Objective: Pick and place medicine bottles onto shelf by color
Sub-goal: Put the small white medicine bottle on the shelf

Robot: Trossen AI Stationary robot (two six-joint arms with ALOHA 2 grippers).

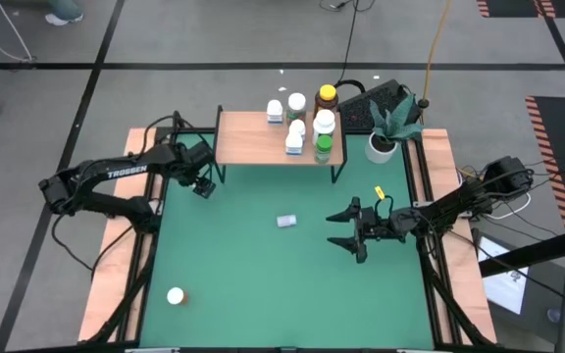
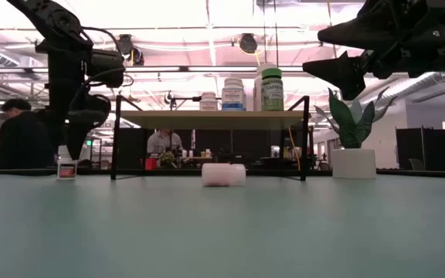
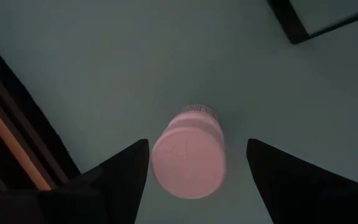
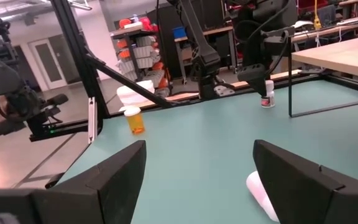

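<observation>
Light-wood shelf (image 1: pixel 253 140) carries several medicine bottles clustered at its right end (image 1: pixel 307 123). The left gripper (image 1: pixel 202 185) hovers beside the shelf's left legs, fingers spread directly above an upright white-capped bottle (image 3: pixel 188 159) on the green table (image 1: pixel 263 284). The right gripper (image 1: pixel 346 228) is spread, raised near a toppled white bottle (image 1: pixel 285 221) mid-table.

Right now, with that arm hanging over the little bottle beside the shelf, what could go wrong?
The left gripper hangs open above an upright white-capped bottle close to the shelf's black leg; a slightly off descent might tip it or graze the leg. The bottle lying on its side mid-table could roll when the right gripper reaches for it.
</observation>
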